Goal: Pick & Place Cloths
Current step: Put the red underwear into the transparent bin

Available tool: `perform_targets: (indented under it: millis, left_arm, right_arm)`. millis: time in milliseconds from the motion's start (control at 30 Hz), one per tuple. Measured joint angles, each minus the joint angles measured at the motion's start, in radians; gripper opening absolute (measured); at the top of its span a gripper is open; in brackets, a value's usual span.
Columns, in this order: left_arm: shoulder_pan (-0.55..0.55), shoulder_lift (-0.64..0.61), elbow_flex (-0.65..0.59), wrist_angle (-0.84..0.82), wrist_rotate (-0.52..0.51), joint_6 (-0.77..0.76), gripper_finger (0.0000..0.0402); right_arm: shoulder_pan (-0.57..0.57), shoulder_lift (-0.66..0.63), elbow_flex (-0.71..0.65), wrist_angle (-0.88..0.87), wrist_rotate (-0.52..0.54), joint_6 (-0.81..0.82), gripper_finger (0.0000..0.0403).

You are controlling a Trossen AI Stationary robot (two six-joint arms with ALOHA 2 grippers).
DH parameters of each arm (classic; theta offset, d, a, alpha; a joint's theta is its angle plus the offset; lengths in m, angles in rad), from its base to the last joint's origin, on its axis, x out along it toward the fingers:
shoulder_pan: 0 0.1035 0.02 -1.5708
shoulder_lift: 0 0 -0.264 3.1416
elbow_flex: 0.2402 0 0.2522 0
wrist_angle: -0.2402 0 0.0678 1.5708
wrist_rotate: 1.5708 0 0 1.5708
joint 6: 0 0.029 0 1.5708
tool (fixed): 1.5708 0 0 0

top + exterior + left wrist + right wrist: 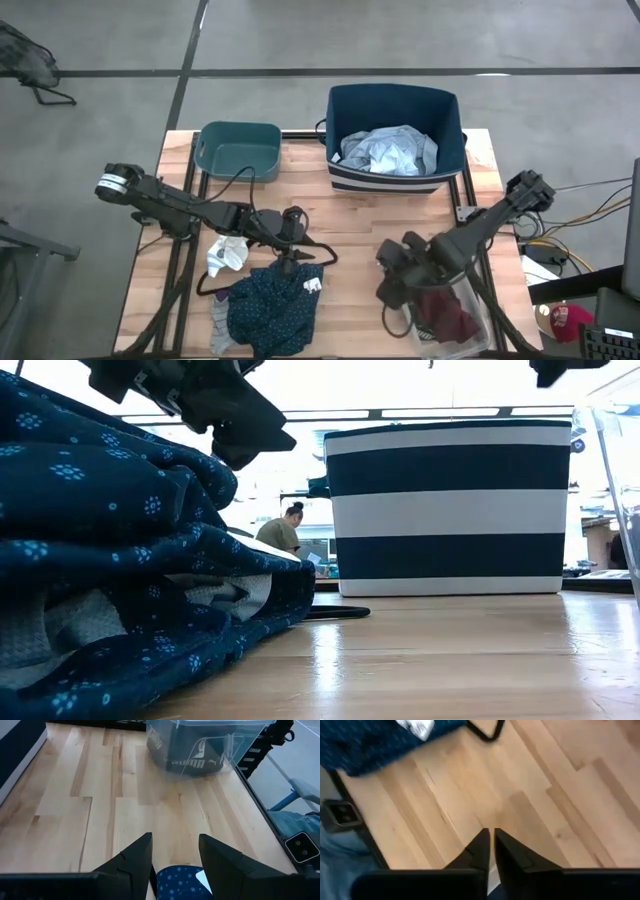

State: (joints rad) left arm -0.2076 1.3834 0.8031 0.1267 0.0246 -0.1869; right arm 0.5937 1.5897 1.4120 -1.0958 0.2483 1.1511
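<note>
Starting at the left of the high view, your left arm reaches in from the left edge toward the middle of the table [340, 215]. Just above it, at the table's upper left, sits the teal bin [239, 149]. The left gripper [290, 250] hangs at the frame's centre, over the top edge of the navy top [272, 305], which lies bunched at the lower middle beside a white sock [227, 252] and the black hanger [325, 256]. In the left wrist view your fingers [134, 859] stand apart with a moderate gap, bare wood between them and only a corner of the navy top [179, 881] below; they hold nothing.

Moving right, the striped basket [445, 125] stands at the upper centre-right of the high view with the pale shirt [388, 150] inside it. In the low view the navy top [110, 560] fills the left half and the basket [448, 508] the right.

At the lower right of the high view, your right gripper [395, 278] hovers beside a clear box [470, 320] that holds the maroon piece [450, 315]. In the right wrist view its fingers [481, 851] sit nearly together, a thin slit between them, nothing gripped, over bare wood.
</note>
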Motion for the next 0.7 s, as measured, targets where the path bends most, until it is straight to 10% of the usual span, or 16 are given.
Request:
perform_targets:
  millis: [700]
  left_arm:
    - [0.000, 0.001, -0.014, 0.030, 0.000, -0.009, 0.0167]
  right_arm:
    - [-0.010, 0.049, -0.038, -0.172, -0.075, 0.114, 0.0008]
